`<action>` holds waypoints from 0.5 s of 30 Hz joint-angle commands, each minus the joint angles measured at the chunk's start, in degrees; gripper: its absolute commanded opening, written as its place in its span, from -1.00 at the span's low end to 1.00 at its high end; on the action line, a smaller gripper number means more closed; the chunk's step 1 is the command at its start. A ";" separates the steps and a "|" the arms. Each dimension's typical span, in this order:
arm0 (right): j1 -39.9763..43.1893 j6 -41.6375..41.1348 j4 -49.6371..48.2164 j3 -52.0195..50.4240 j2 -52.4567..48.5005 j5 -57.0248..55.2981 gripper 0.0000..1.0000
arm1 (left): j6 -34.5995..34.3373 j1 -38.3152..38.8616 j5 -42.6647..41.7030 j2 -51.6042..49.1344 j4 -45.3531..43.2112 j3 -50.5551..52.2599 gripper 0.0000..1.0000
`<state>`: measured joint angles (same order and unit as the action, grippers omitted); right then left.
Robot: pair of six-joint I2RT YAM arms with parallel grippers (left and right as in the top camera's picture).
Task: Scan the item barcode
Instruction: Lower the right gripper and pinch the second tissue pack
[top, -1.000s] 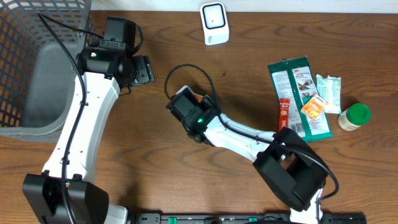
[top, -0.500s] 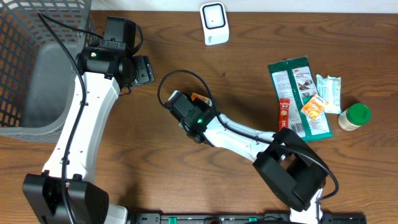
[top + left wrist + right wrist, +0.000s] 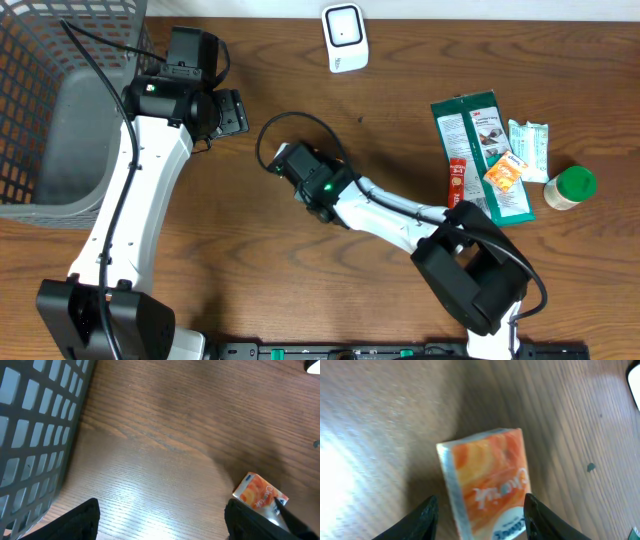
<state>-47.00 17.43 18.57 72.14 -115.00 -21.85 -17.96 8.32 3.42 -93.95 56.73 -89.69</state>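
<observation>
Right wrist view: our right gripper (image 3: 480, 506) straddles the orange packet (image 3: 487, 480) mid-table, though we cannot tell if it pinches yet, our left gripper (image 3: 162, 512) hangs spread and empty, and the white scanner (image 3: 343, 35) sits well apart, so pickup and scan remain.

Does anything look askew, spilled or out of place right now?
Nothing looks spilled or damaged. Only the orange packet stands out: it sits at a slant between the fingers of the right gripper, not square to them.

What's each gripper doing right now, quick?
Left gripper: open, empty.
Right gripper: closing around the orange packet.
</observation>
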 commanded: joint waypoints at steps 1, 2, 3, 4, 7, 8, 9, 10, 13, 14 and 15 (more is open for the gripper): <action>1.57 0.39 0.07 -0.70 1.42 -0.07 0.00 | 0.31 -0.15 1.16 1.49 0.22 0.00 0.61; 1.66 0.17 0.04 -0.70 1.42 0.07 0.00 | 0.31 -0.15 1.14 1.49 0.22 0.00 0.61; 1.68 0.17 0.02 -0.70 1.42 0.59 0.00 | 0.31 -0.15 1.14 1.49 0.22 0.00 0.61; 1.68 0.20 0.04 -0.70 1.42 1.42 0.00 | 0.31 -0.15 1.14 1.49 0.22 0.02 0.61; 1.68 0.17 0.07 -0.70 1.42 3.50 -0.01 | 0.31 -0.15 1.14 1.49 0.22 0.00 0.61; 1.57 0.20 0.07 -0.70 1.42 3.50 -0.01 | 0.31 -0.15 1.14 1.49 0.22 0.00 0.61; 1.57 0.20 0.09 -0.70 1.42 3.50 -0.03 | 0.31 -0.15 1.14 1.49 0.22 0.00 0.61; 1.60 0.17 0.11 -0.70 1.42 3.50 -0.03 | 0.31 -0.15 1.14 1.49 0.22 0.00 0.61; 1.60 0.17 0.28 -0.70 1.42 3.58 -0.09 | 0.31 -0.15 1.14 1.49 0.22 0.00 0.61; 1.60 0.17 0.33 -0.70 1.42 3.78 -0.11 | 0.31 -0.15 1.14 1.49 0.22 0.00 0.61; 1.60 0.17 0.33 -0.70 1.42 3.85 -0.15 | 0.31 -0.15 1.16 1.49 0.22 0.00 0.61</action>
<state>-45.43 17.47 18.68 72.05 -115.00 -18.76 -17.96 8.32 3.42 -93.95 56.73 -89.69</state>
